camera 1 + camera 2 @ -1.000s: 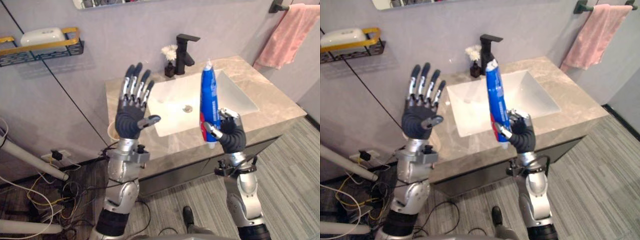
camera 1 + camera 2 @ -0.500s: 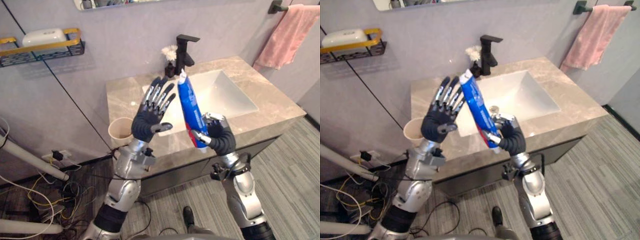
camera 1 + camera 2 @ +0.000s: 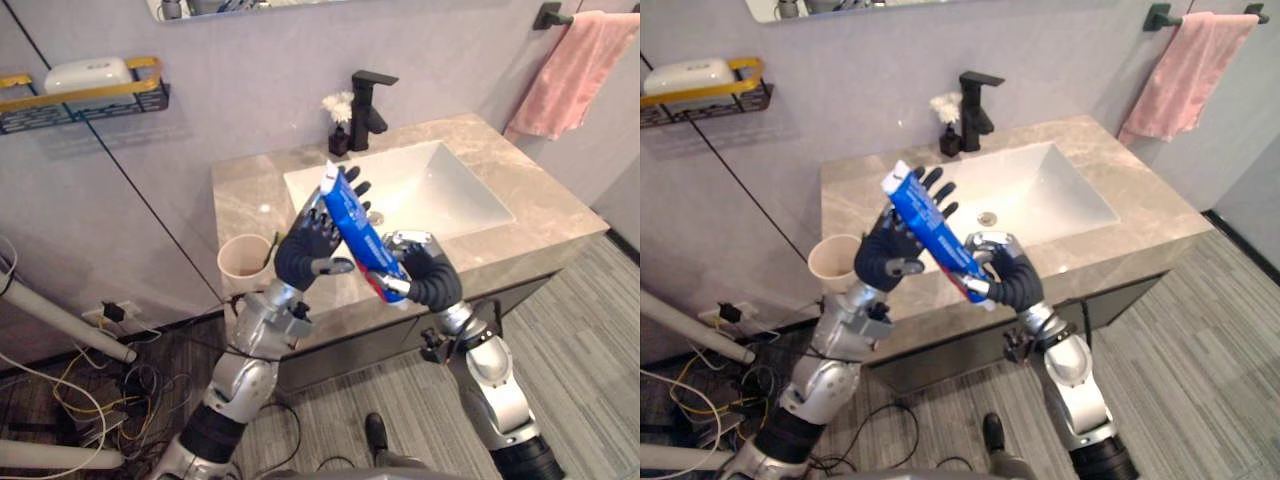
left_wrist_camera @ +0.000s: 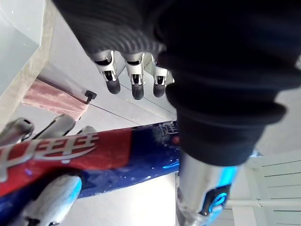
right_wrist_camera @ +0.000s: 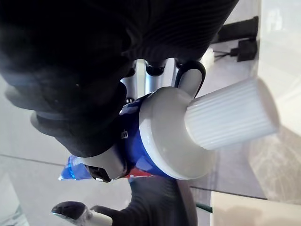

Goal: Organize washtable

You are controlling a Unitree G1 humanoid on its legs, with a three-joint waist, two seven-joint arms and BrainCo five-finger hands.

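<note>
Just in front of the sink (image 3: 452,196), the right hand (image 3: 432,285) grasps the tube (image 3: 357,228) near its cap. The left hand (image 3: 305,255), fingers straight, lies against the tube.

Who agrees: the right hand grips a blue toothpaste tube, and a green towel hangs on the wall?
Wrong colour: the towel is pink, as the left eye view shows. The right hand does grip the blue toothpaste tube.
</note>
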